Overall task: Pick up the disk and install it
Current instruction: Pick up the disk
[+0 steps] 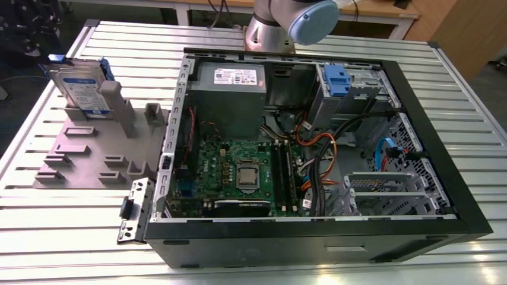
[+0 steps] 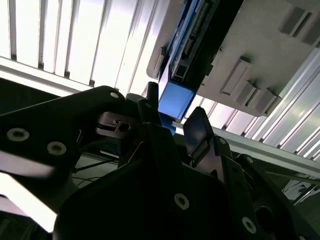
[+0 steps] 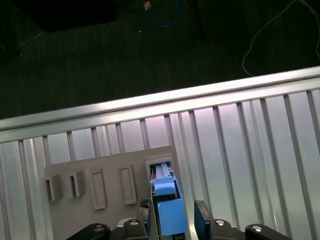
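Disk [image 1: 81,89] upright in holder [image 1: 89,155] on table [image 1: 63,228], computer case [image 1: 277,243] toward the exterior view's right.

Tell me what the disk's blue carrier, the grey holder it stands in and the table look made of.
Blue carrier on the disk: likely moulded plastic, going by its flat, even colour and dull sheen.
Grey holder: probably matte plastic, moulded or printed; it is a uniform grey with blocky raised slots.
Table: looks like bare aluminium, with ribbed slats that glare brightly.
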`<action>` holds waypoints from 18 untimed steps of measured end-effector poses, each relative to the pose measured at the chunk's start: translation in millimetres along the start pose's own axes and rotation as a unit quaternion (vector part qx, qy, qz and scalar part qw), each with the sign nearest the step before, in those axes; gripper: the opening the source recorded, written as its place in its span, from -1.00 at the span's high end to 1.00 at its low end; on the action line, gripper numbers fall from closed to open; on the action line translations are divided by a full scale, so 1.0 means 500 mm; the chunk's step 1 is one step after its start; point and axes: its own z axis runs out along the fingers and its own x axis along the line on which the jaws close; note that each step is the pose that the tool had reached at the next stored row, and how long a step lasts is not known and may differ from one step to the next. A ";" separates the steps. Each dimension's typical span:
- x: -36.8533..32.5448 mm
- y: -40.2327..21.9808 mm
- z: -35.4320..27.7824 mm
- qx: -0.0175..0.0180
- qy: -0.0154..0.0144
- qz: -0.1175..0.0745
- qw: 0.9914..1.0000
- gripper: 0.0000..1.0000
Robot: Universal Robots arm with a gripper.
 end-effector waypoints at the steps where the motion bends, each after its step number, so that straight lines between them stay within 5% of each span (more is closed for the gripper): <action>1: 0.000 0.000 0.003 0.000 0.000 -0.005 1.000 0.06; 18: 0.002 0.004 0.050 0.003 0.001 -0.029 1.000 -0.09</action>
